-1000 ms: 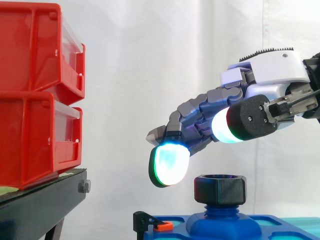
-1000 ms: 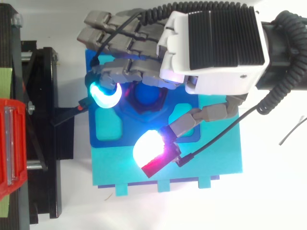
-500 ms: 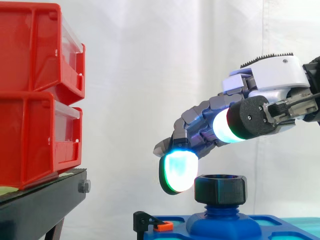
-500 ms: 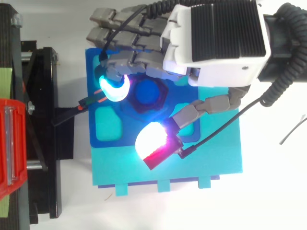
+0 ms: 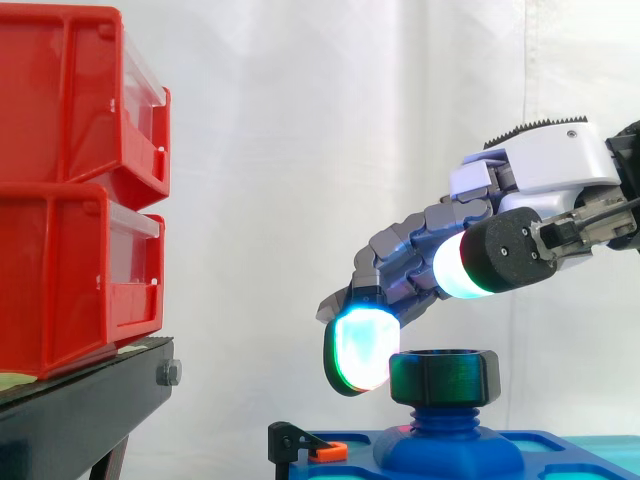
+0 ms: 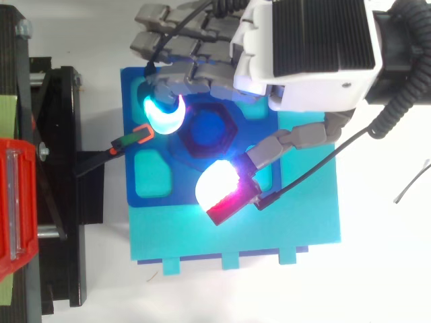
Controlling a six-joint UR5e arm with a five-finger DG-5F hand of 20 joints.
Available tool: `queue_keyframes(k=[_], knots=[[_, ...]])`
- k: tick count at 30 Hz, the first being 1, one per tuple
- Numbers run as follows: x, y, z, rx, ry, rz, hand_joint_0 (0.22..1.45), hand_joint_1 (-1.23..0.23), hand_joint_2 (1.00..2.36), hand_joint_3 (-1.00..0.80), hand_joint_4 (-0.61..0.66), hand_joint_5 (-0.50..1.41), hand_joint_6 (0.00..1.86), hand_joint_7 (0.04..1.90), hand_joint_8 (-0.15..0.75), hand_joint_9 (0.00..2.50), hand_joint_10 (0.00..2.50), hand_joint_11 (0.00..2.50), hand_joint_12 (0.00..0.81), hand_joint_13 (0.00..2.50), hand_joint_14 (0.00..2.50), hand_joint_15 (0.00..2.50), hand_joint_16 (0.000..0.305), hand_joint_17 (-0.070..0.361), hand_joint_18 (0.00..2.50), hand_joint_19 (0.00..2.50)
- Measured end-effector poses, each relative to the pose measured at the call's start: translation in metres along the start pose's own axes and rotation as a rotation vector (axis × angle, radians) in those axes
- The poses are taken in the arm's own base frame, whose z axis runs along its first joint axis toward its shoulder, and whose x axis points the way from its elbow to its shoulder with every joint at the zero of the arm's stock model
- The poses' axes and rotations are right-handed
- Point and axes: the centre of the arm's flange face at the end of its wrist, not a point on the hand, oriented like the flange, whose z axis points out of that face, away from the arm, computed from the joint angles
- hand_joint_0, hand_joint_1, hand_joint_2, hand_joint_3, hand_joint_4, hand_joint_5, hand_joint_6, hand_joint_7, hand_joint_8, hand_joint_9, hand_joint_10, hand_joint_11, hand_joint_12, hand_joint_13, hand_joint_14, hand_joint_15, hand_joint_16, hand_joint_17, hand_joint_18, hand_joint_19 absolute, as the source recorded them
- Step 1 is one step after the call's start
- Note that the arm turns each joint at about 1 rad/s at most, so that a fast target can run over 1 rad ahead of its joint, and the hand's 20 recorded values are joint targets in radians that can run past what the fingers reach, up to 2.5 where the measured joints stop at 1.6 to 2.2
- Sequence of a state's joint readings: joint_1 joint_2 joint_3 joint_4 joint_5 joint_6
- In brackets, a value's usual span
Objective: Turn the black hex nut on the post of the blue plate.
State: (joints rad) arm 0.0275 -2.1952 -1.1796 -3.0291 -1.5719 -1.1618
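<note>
While the hand [image 5: 540, 165] hovers, fingers spread, the black hex nut [image 5: 444, 375] sits between a cyan fingertip [image 6: 163, 114] and the higher thumb, ungripped on the blue plate [image 6: 178, 185].

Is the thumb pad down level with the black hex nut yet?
No: in the side view the thumb pad hangs clearly above the top of the black hex nut, not beside it.

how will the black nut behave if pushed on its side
The nut looks rigid, so it probably won't deform. Sitting on the post, it should spin rather than slide or tip. Its flat sides likely give fingertips grip.
</note>
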Motion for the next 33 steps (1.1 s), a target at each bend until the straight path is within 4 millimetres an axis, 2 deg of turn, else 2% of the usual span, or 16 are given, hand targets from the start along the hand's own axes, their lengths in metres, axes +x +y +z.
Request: queue_keyframes(k=[33], knots=[[-0.011,-0.027,-0.008,-0.016,0.014,-0.030,0.46,-0.32,1.00,-0.50,0.38,-0.17,0.50,1.04,0.316,0.27,0.00,0.00,0.381,0.17,0.00,0.02,0.055,0.123,0.22,0.30]])
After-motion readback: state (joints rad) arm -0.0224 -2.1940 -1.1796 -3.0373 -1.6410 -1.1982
